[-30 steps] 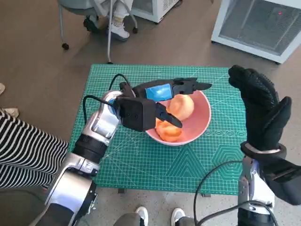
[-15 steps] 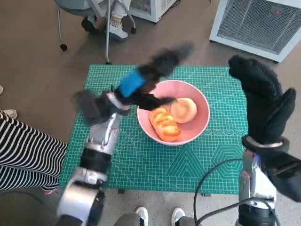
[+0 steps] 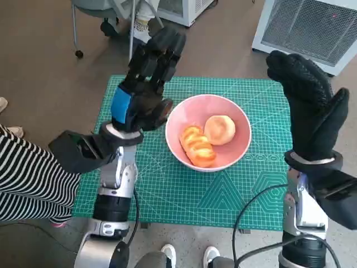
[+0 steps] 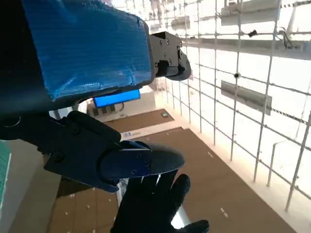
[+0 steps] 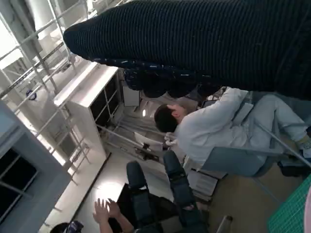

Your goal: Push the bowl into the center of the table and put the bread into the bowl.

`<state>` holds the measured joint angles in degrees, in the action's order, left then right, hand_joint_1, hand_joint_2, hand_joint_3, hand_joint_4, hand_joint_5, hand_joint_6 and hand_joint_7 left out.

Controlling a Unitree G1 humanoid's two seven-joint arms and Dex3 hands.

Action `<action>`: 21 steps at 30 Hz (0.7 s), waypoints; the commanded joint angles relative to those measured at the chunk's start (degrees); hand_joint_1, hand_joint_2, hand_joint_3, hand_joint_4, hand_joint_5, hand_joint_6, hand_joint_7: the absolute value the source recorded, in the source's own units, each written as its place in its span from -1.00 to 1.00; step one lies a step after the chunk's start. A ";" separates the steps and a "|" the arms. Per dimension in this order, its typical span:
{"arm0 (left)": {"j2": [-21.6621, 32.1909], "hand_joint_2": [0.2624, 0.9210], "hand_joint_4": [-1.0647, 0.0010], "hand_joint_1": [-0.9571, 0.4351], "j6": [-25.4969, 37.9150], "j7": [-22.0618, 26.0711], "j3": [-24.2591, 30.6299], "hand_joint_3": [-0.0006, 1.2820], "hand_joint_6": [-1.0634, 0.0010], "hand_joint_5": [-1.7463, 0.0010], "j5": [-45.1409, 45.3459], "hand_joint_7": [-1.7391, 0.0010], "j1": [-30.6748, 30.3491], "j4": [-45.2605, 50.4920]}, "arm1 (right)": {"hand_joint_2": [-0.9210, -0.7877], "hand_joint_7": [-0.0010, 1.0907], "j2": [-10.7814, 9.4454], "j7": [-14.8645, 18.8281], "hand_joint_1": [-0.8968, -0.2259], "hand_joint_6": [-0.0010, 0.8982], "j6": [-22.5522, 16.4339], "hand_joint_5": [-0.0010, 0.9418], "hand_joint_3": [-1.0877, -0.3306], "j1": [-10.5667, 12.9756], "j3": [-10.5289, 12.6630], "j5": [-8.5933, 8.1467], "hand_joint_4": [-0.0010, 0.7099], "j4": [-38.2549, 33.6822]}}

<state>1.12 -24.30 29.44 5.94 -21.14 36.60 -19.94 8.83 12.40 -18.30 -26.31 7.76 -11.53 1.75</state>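
Note:
A pink bowl (image 3: 240, 125) stands near the middle of the green cutting mat (image 3: 167, 190). Inside it lie an orange ridged bread (image 3: 197, 146) and a round pale bun (image 3: 220, 129). My left hand (image 3: 144, 89) is raised above the mat's far left part, left of the bowl, fingers spread and holding nothing; the left wrist view shows its blue-taped back (image 4: 87, 46) aimed at the ceiling. My gloved right hand (image 3: 310, 109) is lifted upright over the mat's right side, open and empty. In the right wrist view the glove (image 5: 204, 43) spans the picture.
A white wire-fronted cabinet (image 3: 312, 28) stands beyond the table's far right corner. A chair with castors (image 3: 106, 17) and a person's feet are behind the table. A striped sleeve (image 3: 28, 178) lies at the left edge. A seated person (image 5: 214, 131) shows in the right wrist view.
My left hand has lifted out of the bowl and swung up and to the left, away from the bread. Both pieces of bread now lie uncovered in the bowl. The right hand stays raised.

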 commanded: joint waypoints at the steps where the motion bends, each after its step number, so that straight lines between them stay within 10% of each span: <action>1: -0.22 1.00 0.77 -0.65 0.03 0.79 0.42 -0.25 1.00 0.97 -1.27 0.39 -0.90 0.36 | -1.00 -0.29 0.06 0.11 -0.48 -0.68 -0.07 -0.98 0.01 0.09 0.02 0.07 -0.40 -1.84; 21: -2.41 1.00 0.74 -0.67 -2.82 2.19 1.66 -0.31 1.00 0.97 -2.02 0.40 -1.48 -3.58 | -1.00 -0.30 0.07 0.65 -0.38 -0.66 -3.54 -0.99 -0.01 -0.01 0.06 0.03 -0.39 -5.40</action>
<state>-0.59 -26.22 31.50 7.62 -22.78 35.58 -23.55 8.84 12.51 -21.64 -26.59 7.79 -11.31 -2.09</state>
